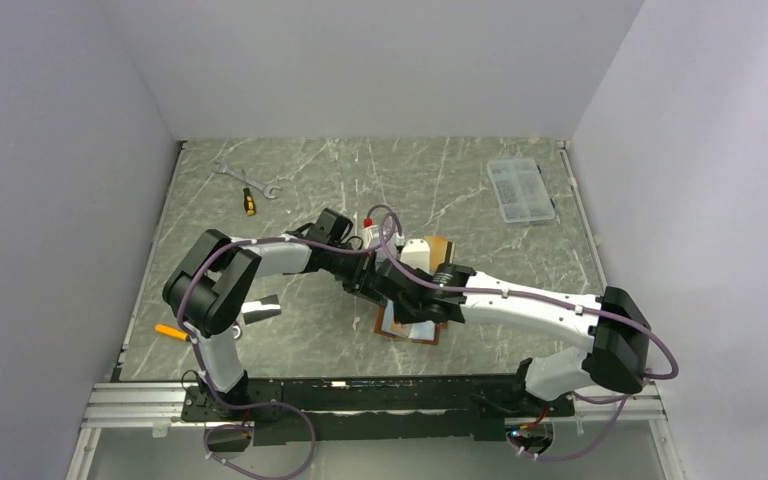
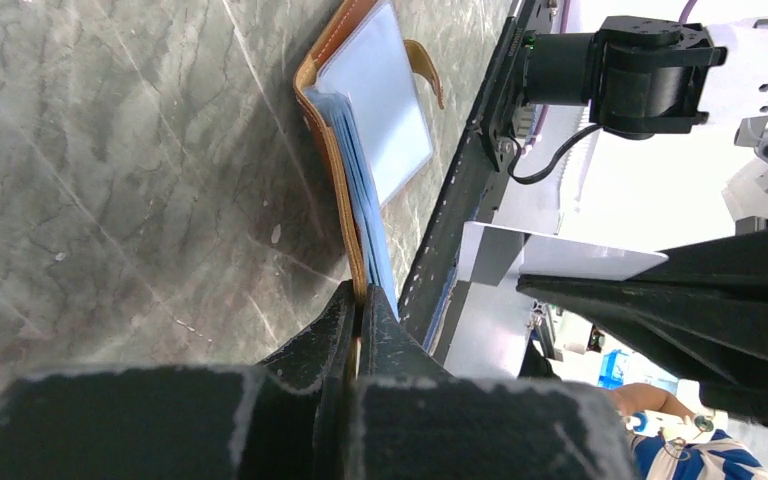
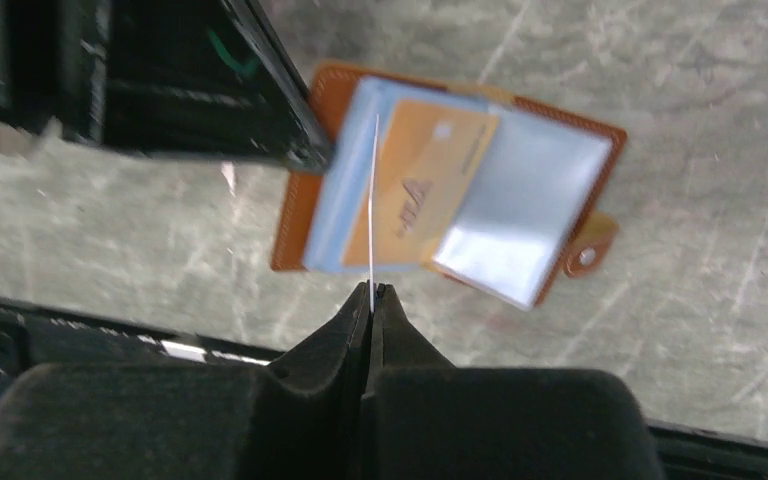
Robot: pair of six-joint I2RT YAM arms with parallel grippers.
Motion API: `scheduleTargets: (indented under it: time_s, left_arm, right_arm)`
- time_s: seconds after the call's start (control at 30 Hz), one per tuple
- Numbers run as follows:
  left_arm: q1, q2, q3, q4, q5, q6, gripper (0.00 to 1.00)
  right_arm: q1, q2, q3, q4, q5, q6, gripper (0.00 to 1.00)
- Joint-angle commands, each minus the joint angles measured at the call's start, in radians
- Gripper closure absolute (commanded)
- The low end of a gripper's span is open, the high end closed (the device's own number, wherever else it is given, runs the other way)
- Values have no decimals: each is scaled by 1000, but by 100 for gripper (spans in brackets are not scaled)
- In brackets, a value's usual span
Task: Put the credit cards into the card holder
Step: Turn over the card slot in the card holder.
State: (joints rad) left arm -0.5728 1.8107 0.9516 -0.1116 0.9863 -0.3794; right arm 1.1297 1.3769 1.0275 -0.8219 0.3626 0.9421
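The card holder, tan leather with pale blue sleeves, lies open on the marble table; it also shows in the top view. An orange credit card sits in one of its sleeves. My left gripper is shut on the holder's leather edge. My right gripper is shut on a thin pale card, seen edge-on just above the open sleeves. The same card shows flat in the left wrist view. Another silver-grey card lies on the table by the left arm.
A clear compartment box stands at the back right. A wrench and a yellow-handled screwdriver lie at the back left. A small orange object rests near the left edge. A tan and white object sits just behind the grippers.
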Motion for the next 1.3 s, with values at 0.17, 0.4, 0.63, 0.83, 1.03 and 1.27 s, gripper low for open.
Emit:
scheduleTargets:
  time_s: [0.17,0.4,0.63,0.83,1.03,1.27]
  left_arm:
    - [27,-56,-16,31,68,-16,100]
    - [31,-55,-22,44,84,-28,100]
    - [36,-28,-22,28,65,-1,100]
    - [32,-3,-23,25,35,28,100]
    - [5,15,2,-25,-32,101,100]
    - [-12,56,58,-141,-155,231,90]
  right_arm:
    - [-99,-12,-97,126,26,74,100]
    - [-137,-82,-266,230,-30,114,100]
    - [-175,-183,-342,341,-57,81,100]
    - [-225,-168,-403,477,-140,54,100]
    - [-234,-115,-459,538,-168,47,100]
    - [-258,-132,-525,556,-183,51,100]
